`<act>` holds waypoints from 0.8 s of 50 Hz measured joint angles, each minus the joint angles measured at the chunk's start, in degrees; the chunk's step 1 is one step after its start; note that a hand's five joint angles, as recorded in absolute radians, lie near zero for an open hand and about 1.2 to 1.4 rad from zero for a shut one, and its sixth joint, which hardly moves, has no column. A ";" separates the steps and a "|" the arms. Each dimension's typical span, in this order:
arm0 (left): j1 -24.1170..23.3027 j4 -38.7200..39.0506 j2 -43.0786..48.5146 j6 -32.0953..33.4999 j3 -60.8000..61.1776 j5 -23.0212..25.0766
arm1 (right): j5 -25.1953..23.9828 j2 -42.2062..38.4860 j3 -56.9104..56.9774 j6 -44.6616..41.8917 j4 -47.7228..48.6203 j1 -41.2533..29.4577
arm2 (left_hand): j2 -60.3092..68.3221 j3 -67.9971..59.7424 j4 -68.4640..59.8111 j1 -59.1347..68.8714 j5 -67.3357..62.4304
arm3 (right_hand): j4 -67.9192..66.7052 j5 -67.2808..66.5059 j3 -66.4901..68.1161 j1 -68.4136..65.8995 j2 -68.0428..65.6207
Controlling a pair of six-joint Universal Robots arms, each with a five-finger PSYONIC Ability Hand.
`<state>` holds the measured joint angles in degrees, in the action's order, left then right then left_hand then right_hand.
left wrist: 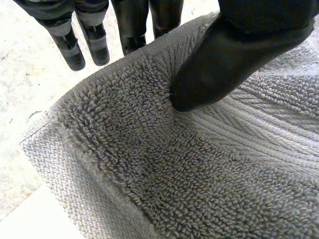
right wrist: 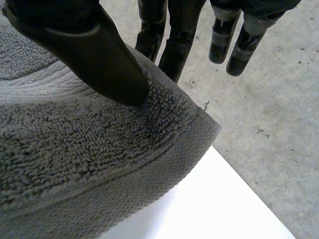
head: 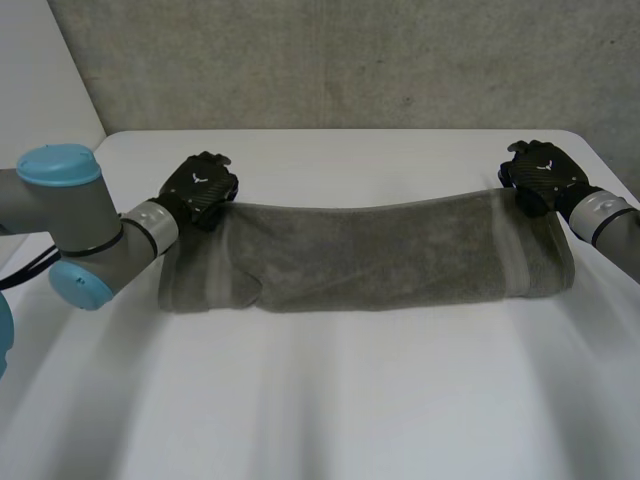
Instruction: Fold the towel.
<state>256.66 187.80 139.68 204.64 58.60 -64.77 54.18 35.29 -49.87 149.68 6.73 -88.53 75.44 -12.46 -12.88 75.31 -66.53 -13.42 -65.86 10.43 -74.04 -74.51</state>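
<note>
**Grey terry towel [head: 370, 255] held by its two far corners above the white surface [head: 330, 410]**

The towel stretches left to right across the middle of the surface. Its far edge is lifted, and its near part sags down to rest on the surface. The left hand [head: 200, 188] pinches the far-left corner, with its thumb [left wrist: 214, 69] pressed into the pile against fingers behind the cloth. The right hand [head: 542, 175] pinches the far-right corner the same way, with its own thumb [right wrist: 94, 64] on top. The cloth looks thick, soft and limp, with a looped pile that should grip rather than slide. It is likely to droop wherever it is unsupported. The flat woven hem [left wrist: 55, 164] at the corners seems the surest place to hold.
</note>
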 measured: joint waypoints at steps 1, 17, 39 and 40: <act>-0.01 0.00 0.19 0.03 -0.09 -0.04 | 0.02 -0.06 -0.05 0.04 0.25 0.00 | 0.00 0.00 0.00 0.00 0.00 | 0.00 0.00 0.00 0.00 0.00; -0.06 1.48 3.26 0.51 -1.06 -2.76 | 3.18 -2.45 -0.70 0.20 4.78 -0.68 | -61.66 0.00 0.00 -59.50 63.59 | 0.00 40.66 0.00 37.31 37.56; -1.25 2.89 -11.24 0.40 11.74 -5.96 | 6.54 16.13 -16.64 1.55 6.62 -0.35 | -61.71 0.00 0.00 -59.50 63.59 | 0.00 62.44 0.00 60.01 60.17; -1.33 2.43 -12.50 0.39 13.73 -5.95 | 6.46 17.24 -17.94 1.60 5.44 -0.25 | -61.78 0.00 0.00 -59.50 63.59 | 0.00 62.44 0.00 60.01 60.17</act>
<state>255.33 190.24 127.18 205.03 72.33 -70.72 60.64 52.53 -67.81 151.28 12.17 -88.78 13.66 -12.46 -12.88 15.81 -2.93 -13.42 -3.42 10.43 -14.03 -14.34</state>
